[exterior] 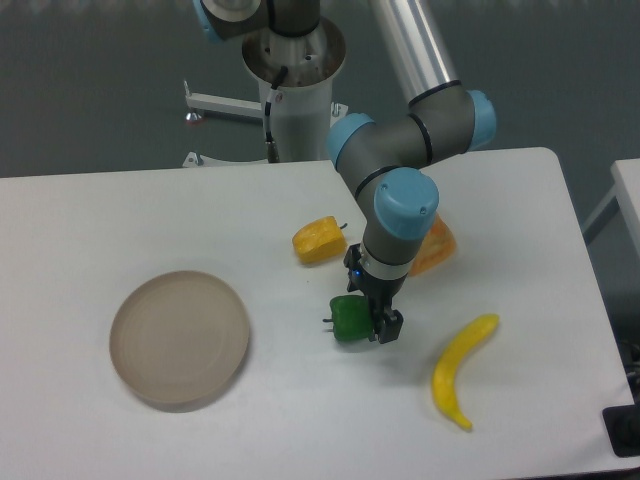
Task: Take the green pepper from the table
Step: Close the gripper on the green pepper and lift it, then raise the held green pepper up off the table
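Green pepper [349, 318] on white table [120, 210], gripper [372, 322] down at its right side.

Glossy dark-green, lobed and blocky, short stem pointing left; sitting near table centre, below yellow pepper [319, 240] and well apart from round beige plate [180, 337] at left. Yellow banana [461, 369] lying to the right, orange piece [435, 250] partly hidden behind grey and blue arm. Dark fingers [388, 326] low against pepper's right flank; spread apart, but whether pinching pepper cannot be told from this angle. Probably light and fairly stiff, yet smooth skin likely slippery; best taken across blocky middle on flatter opposite lobes, not by stem. Lift off table not yet evident.
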`<action>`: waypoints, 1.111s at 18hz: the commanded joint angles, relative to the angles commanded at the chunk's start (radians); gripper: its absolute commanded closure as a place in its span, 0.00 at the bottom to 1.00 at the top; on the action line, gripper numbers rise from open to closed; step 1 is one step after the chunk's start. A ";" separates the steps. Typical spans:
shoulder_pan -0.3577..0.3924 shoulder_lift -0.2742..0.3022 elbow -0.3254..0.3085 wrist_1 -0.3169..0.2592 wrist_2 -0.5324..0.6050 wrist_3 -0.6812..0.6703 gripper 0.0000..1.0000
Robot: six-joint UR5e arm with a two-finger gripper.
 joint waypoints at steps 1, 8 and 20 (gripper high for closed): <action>-0.008 -0.011 0.002 0.002 0.000 -0.006 0.00; -0.011 0.009 0.025 -0.006 0.002 0.002 0.78; 0.135 0.179 0.126 -0.328 0.003 -0.006 0.73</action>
